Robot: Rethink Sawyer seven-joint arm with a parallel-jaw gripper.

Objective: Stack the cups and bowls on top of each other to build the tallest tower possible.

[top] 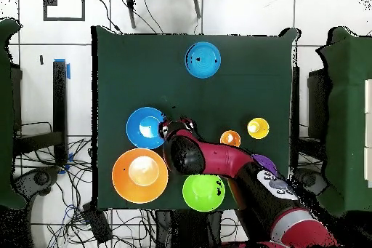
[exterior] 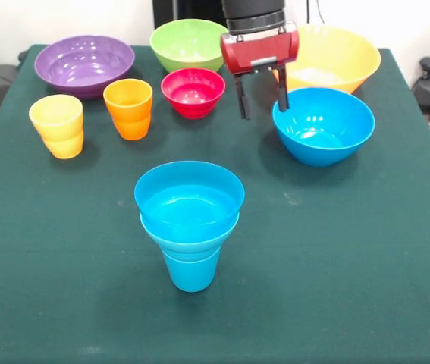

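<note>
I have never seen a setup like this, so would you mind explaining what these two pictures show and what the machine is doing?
This is a red and black robot arm working at a table covered in dark green cloth. One picture is taken from across the table, facing the robot; the other looks straight down from above.

At the arm's end is its claw, open and holding nothing, hanging beside a wide glossy blue plastic bowl.

Near the front stands a started tower: blue bowls sitting in a blue plastic cup.

Also on the cloth are a big yellow-orange bowl, a green bowl, a small red bowl, a purple bowl, an orange cup and a yellow cup.
</note>
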